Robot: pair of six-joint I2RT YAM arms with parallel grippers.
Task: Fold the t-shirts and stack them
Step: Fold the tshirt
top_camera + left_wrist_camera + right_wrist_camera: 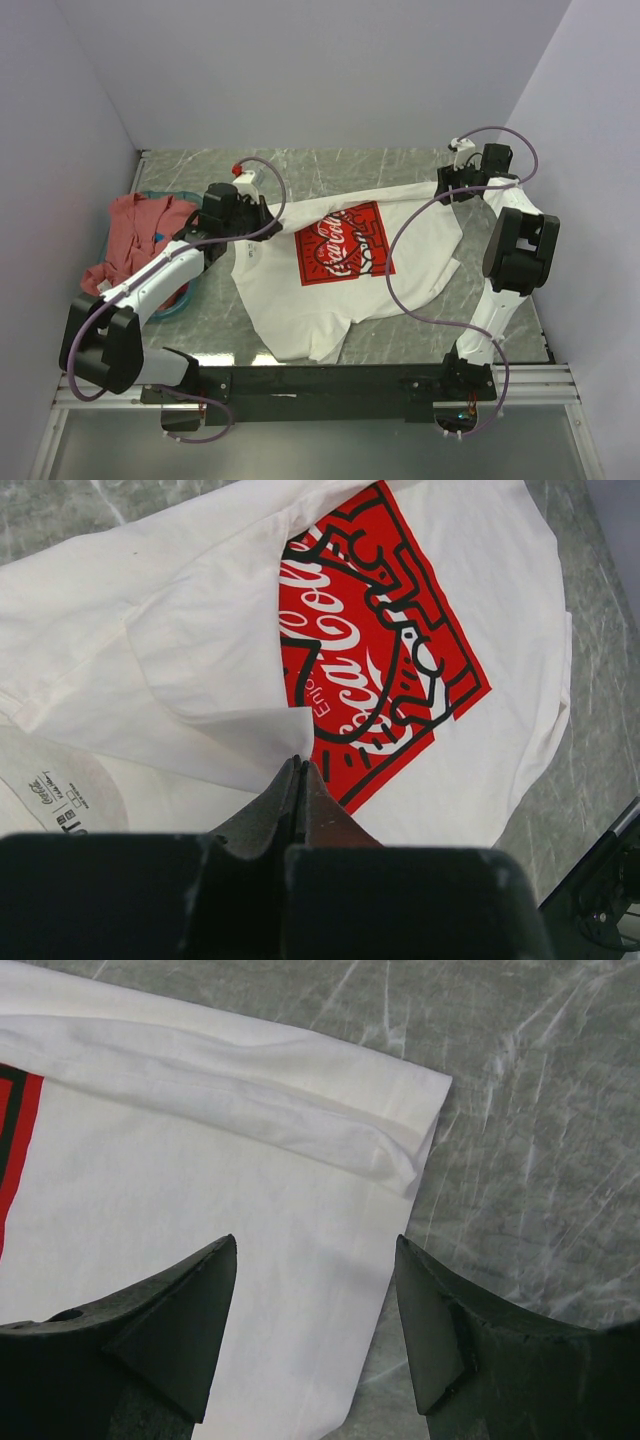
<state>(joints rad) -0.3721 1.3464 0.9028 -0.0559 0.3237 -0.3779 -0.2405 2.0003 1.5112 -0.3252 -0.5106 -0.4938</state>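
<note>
Inspected grey marbled tabletop: closed in by plain pale walls at the left, back and right.

Found white t-shirt lying across the middle of that surface, red print facing up, cloth creased and set at a slant, lower edge near the front of the table. Found salmon-red t-shirt heaped at the far left, draped over a teal basket, apart from the white one.

Checked left gripper, at the upper left part of the white t-shirt: jaws pressed together, pinching a raised fold of white cloth just beside the print. Noted neck label on the cloth layer beneath.

Checked right gripper, at the far right corner of the white t-shirt: jaws spread wide, holding nothing, one finger over cloth and the other over bare tabletop. Unable to tell whether either finger touches.
</note>
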